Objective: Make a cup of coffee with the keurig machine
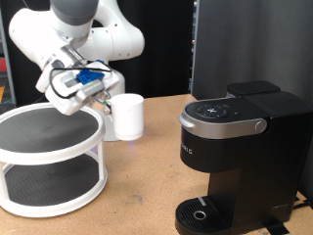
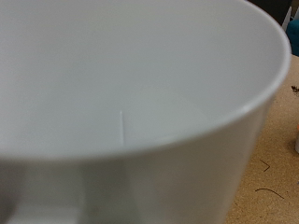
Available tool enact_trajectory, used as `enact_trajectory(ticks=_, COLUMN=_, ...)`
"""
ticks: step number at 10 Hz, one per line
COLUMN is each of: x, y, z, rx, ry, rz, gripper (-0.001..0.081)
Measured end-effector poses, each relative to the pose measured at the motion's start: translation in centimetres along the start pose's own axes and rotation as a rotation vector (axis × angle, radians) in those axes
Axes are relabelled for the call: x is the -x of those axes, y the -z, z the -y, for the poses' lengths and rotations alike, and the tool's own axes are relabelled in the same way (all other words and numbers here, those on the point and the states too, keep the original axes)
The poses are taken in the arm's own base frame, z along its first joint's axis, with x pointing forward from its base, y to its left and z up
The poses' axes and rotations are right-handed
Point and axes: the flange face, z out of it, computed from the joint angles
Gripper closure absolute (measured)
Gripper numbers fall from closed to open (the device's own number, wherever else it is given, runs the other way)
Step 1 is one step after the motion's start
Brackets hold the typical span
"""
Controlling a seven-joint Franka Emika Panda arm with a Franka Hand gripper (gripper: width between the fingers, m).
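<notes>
Little of the task looked done: the end effector point(image 1: 98, 95) held the cup point(image 1: 127, 116) above the tabletop point(image 1: 137, 186), while rightward the keurig machine point(image 1: 235, 157) stood with its drip tray point(image 1: 201, 212) bare.

Bare table point(image 1: 147, 181) lies open between the round two-tier stand point(image 1: 49, 157) and keurig machine point(image 1: 230, 162).

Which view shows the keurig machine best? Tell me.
The exterior view: the keurig machine stands whole on the table at that view's right, lid down. The wrist view shows none of it, only the cup filling the picture.
</notes>
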Motion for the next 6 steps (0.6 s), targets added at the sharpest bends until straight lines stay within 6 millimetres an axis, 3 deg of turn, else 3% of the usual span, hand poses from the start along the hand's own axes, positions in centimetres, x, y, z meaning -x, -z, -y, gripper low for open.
enact_trajectory(ticks=3, x=-0.4, y=-2.2, z=0.6, rx=0.014, ry=-0.016, rz=0.017, gripper=0.0735)
enact_trajectory(ticks=6, x=-0.4, y=-2.5, z=0.6, rx=0.012, ry=-0.021, rz=0.022, gripper=0.0735)
